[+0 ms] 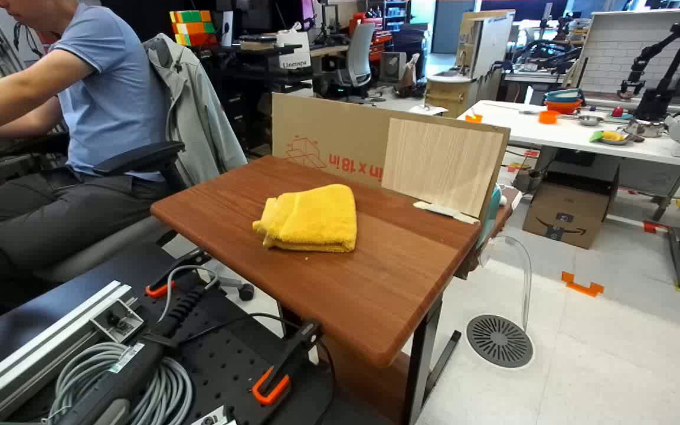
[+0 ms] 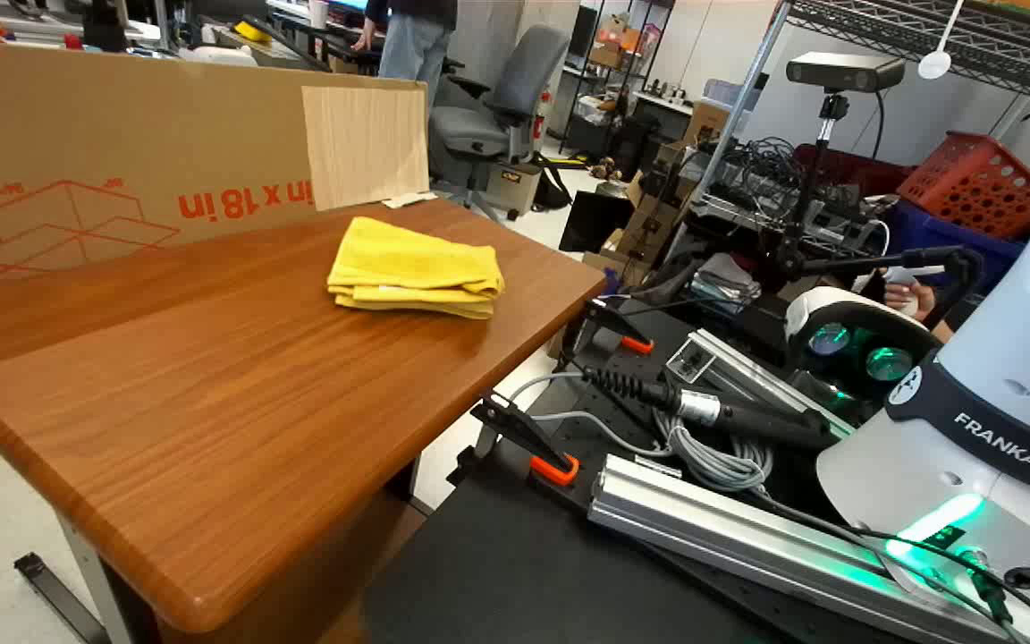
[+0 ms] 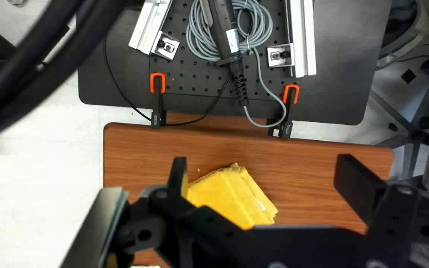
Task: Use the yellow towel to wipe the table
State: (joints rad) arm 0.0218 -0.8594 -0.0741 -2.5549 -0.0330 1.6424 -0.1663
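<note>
One smooth, reddish-brown wooden desk [image 1: 369, 268] spreads below the jaws. One black, perforated platform [image 3: 343, 63] stands just beside it, ahead of the jaws in the wrist view. One upright tan cardboard panel [image 2: 122, 143] with red print runs along the desk's opposite side, across from that platform. One red plastic lattice basket [image 2: 971, 183], well apart from the jaws in an exterior view, sits tilted above one blue bin [image 2: 949, 243]; its contents cannot be made out. One pale wood-grain sheet [image 2: 367, 148] stands against the panel. Two silver metal rails [image 3: 304, 37] lie on the platform, ahead of the jaws, with one coil of grey cable [image 3: 263, 31] and one long black handheld tool [image 3: 221, 33] between them. The jaws stand wide, apart from the one folded, soft, mustard-yellow towel [image 3: 223, 195], which lies on the desk and shows between them in the wrist view, nearer the jaw on that view's left. Two black clamps [image 3: 157, 97] with orange ends sit at the platform's edge, ahead of the jaws. In an exterior view, one stack of round bowls [image 1: 563, 101], blue on top of orange, stands well apart from the jaws.
</note>
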